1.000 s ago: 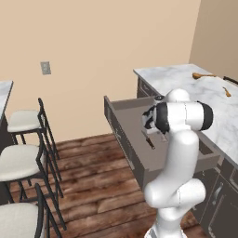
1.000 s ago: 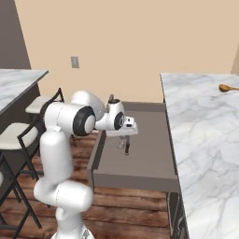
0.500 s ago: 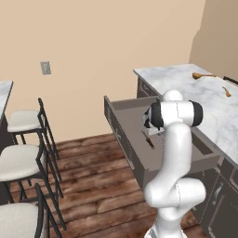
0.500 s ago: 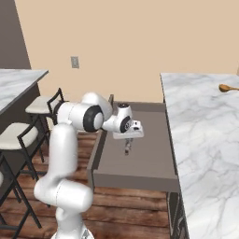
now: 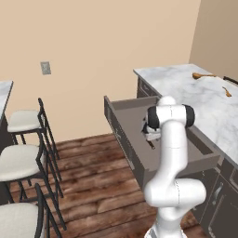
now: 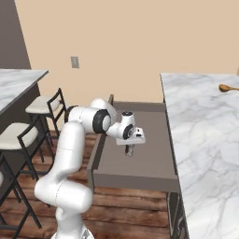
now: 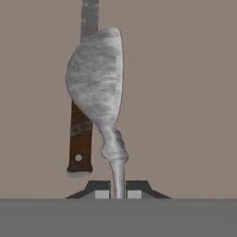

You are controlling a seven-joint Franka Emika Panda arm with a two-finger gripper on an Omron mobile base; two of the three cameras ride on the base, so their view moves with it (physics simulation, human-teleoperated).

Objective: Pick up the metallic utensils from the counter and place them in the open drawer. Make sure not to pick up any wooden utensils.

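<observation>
**Tool holds silver spoon over open drawer**

Clenched on the thin stem of a silver-grey spoon (image 7: pixel 99 88), the tool (image 7: pixel 118 190) points down into the open drawer (image 6: pixel 135 173), its two dark fingertips (image 7: pixel 99 190) pinching the handle from either side in the hand view. The spoon's broad, mottled bowl stretches away from the tool toward the drawer floor. Just beyond and partly behind the bowl lies a dark-handled utensil (image 7: pixel 79 139) with a grey metal end, flat on the drawer's plain grey-brown bottom, its brown handle nearer the tool than its metal end.

From the right base view, the tool (image 6: pixel 130 150) hangs inside the drawer's outline, above its floor, with the white arm reaching in from the side away from the surface (image 6: pixel 205 140). From the left base view the tool (image 5: pixel 149 135) sits low between the drawer walls.

Far from the tool, on the white marble surface, two orange-brown wooden spoons rest near the back wall: a broad-bowled one (image 5: pixel 202 75) and a thinner one (image 5: pixel 226 91), apart from each other.
</observation>
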